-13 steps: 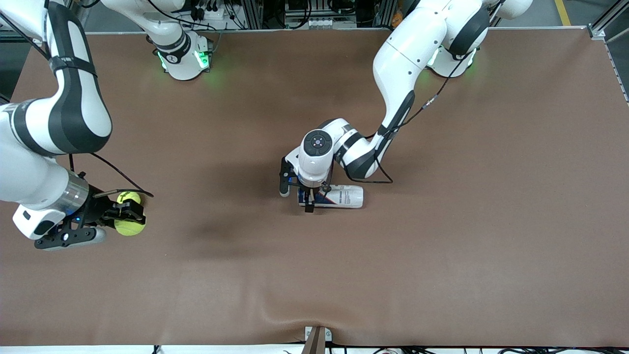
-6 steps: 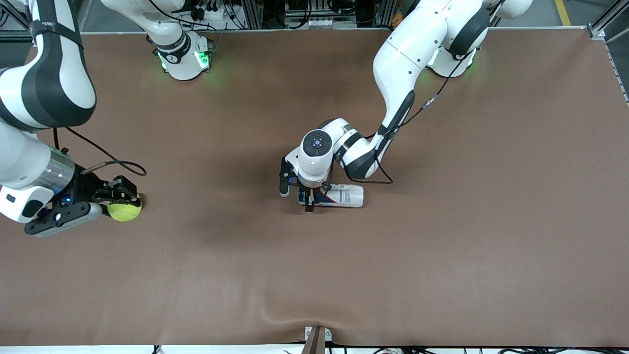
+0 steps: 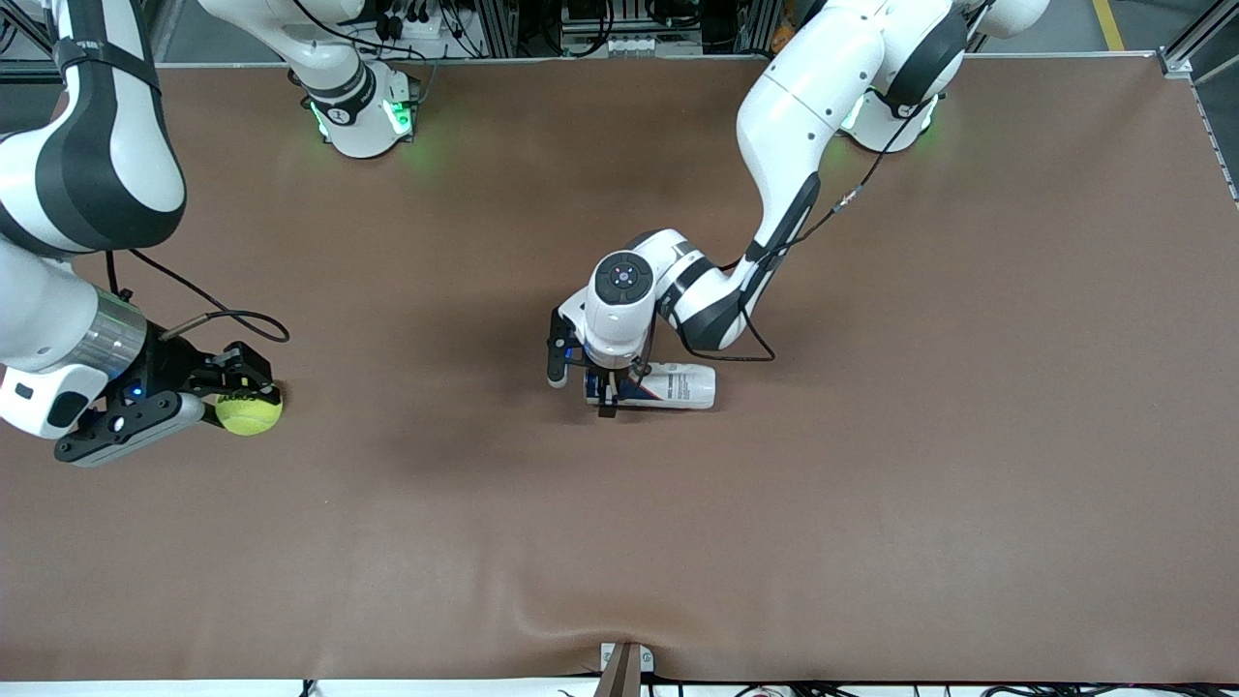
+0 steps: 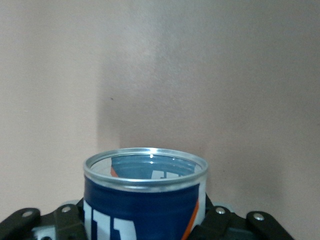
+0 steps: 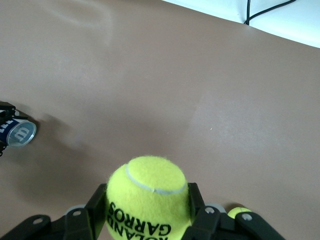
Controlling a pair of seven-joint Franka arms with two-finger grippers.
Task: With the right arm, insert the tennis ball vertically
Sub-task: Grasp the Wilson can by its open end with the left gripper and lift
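The yellow tennis ball (image 3: pixel 254 416) sits between the fingers of my right gripper (image 3: pixel 244 399), which is shut on it over the right arm's end of the table. The right wrist view shows the ball (image 5: pixel 150 185) pinched on both sides by the right gripper (image 5: pixel 147 212). A blue and white can (image 3: pixel 676 385) lies on its side mid-table. My left gripper (image 3: pixel 607 387) is shut on it near its open end. In the left wrist view the can (image 4: pixel 145 200) fills the left gripper (image 4: pixel 145 227), metal rim and open mouth facing away.
Brown cloth covers the table (image 3: pixel 871 484). A small bracket (image 3: pixel 624 663) sits at the table's edge nearest the front camera. A sliver of something yellow (image 5: pixel 239 212) shows beside the right gripper's finger. The can (image 5: pixel 20 134) appears small in the right wrist view.
The left gripper has closed onto the can. The right arm has carried the ball a little farther from the front camera, then held nearly still.
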